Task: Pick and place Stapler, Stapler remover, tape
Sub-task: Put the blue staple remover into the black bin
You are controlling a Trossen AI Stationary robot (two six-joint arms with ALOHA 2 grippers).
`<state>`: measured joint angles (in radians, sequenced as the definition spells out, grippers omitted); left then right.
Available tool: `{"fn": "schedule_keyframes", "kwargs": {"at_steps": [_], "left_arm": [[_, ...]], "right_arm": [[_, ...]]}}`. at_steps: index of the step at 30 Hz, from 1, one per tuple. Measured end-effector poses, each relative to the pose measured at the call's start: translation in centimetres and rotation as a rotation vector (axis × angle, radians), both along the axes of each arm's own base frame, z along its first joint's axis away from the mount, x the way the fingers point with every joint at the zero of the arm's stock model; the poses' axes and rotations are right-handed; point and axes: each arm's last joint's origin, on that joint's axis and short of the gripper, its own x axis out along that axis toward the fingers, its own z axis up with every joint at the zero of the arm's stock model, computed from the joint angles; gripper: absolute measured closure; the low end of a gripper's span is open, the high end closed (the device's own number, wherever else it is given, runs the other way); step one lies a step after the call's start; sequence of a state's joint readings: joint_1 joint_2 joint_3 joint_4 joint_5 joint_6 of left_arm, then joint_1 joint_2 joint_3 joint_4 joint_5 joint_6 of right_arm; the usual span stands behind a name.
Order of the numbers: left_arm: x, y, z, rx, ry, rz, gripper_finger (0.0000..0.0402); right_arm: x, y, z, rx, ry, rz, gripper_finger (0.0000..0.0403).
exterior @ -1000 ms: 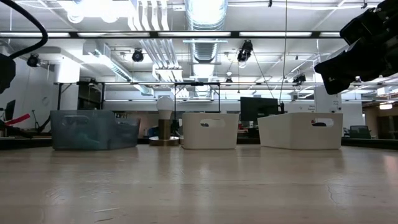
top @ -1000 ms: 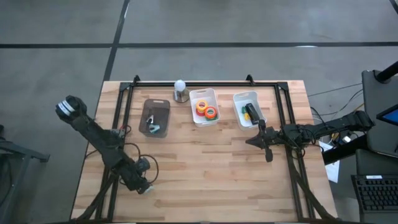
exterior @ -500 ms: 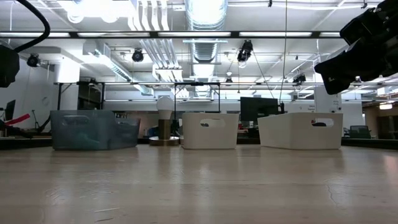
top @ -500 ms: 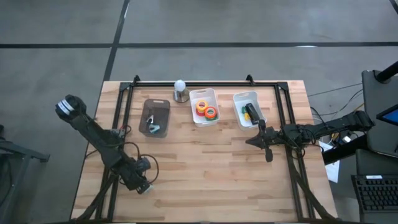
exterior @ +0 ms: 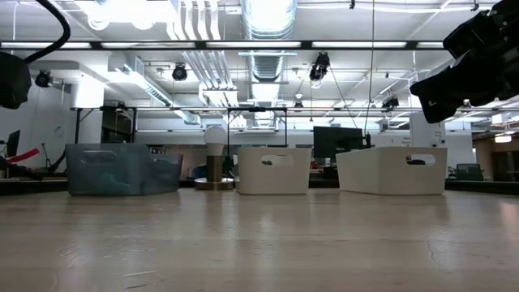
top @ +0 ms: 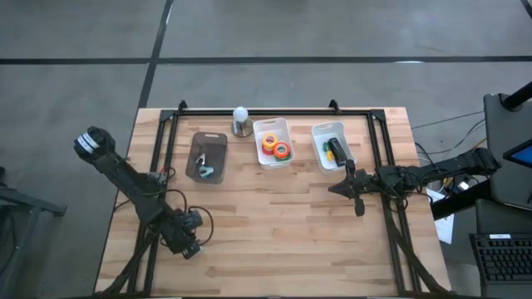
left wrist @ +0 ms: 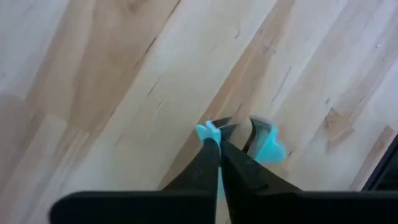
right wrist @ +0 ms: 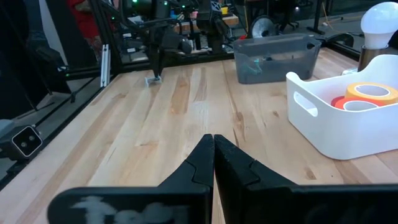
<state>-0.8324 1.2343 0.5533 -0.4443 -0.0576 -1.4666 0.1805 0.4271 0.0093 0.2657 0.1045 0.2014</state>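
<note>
The left end effector [left wrist: 219,144] is clamped on a half-hidden blue staple remover [left wrist: 264,142]; the right end effector [right wrist: 213,146] is closed, empty.

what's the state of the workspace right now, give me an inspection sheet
surface: wooden table, bare in the middle, black frame rails round it
job's things: tape rolls in the middle white bin; a dark item in the right white bin; small teal pieces in the grey bin; a teal claw-shaped piece on the wood at the left gripper's tips
clutter: light bulb on a stand beside the bins
grippers: left gripper low at the near-left of the table, fingers closed on the teal piece's edge; right gripper shut and empty, near the right white bin
cables: cables run off the right edge
surroundings: grey floor, equipment to the right
</note>
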Motion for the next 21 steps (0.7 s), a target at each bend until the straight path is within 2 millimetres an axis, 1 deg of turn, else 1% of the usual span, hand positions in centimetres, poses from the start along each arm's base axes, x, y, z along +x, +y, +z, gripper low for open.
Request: {"fn": "schedule_keyframes", "kwargs": {"at_steps": [2,9,14,21], "left_arm": [[0.1,0.1,0.0,0.016,-0.017,-0.014,0.0394],[0.4,0.4,0.1,0.132,-0.122,-0.045,0.0397],[0.7,0.9,0.4,0.249,-0.222,-0.035,0.0396],[1.7,1.5,1.9,0.426,-0.372,-0.033,0.0397]], "right_arm": [[0.0,0.0,0.0,0.000,0.000,0.000,0.0394],[0.0,0.0,0.0,0.000,0.000,0.000,0.0394],[0.0,0.0,0.0,0.000,0.000,0.000,0.0394],[0.0,0.0,0.0,0.000,0.000,0.000,0.0394]]}}
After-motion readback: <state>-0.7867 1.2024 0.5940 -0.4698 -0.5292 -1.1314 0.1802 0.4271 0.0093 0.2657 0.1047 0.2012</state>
